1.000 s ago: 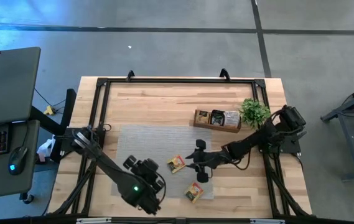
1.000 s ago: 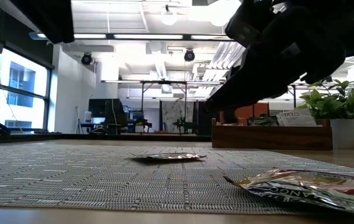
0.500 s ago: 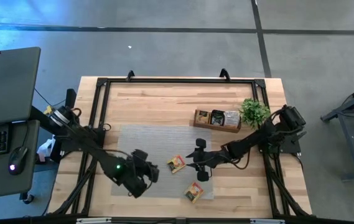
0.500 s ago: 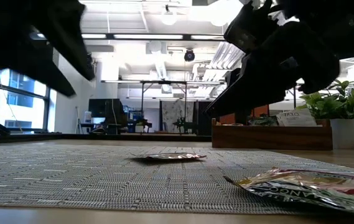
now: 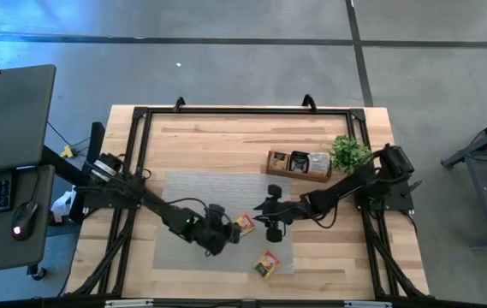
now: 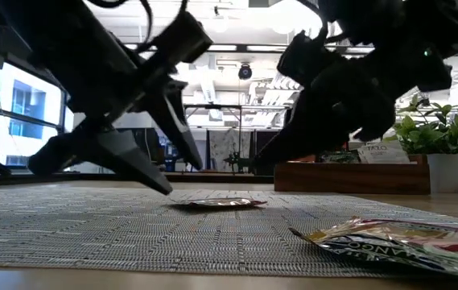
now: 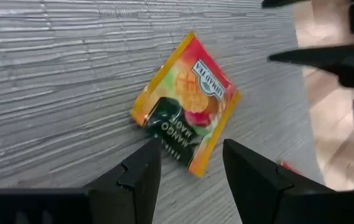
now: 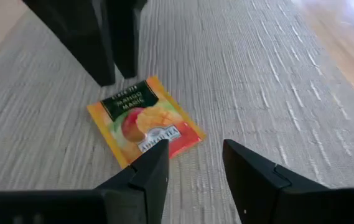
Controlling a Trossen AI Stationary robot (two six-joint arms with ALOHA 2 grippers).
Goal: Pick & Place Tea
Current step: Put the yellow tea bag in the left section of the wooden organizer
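An orange mango tea sachet [image 5: 244, 224] lies flat on the grey woven mat [image 5: 192, 197]. My left gripper [image 7: 191, 168] is open and slants down at it from the table's left. Its fingertips stand on either side of the sachet's nearest corner [image 7: 195, 167], and I see no touch. My right gripper [image 8: 195, 174] is open too. It hovers just right of the same sachet [image 8: 142, 121] and points at it. A second orange sachet [image 5: 266, 263] lies flat near the mat's front right corner.
A long wooden tray [image 5: 299, 164] with sachets standing in it sits at the back right, with a small green plant [image 5: 350, 152] next to it. The two grippers face each other closely over the one sachet. A black frame [image 5: 243, 109] runs around the table's edges.
My left gripper has swung from the table's near edge toward the first sachet. It has come down close to the mat and rolled about its own line. It stays open. My right gripper has crept a little toward the same sachet. Neither sachet has moved.
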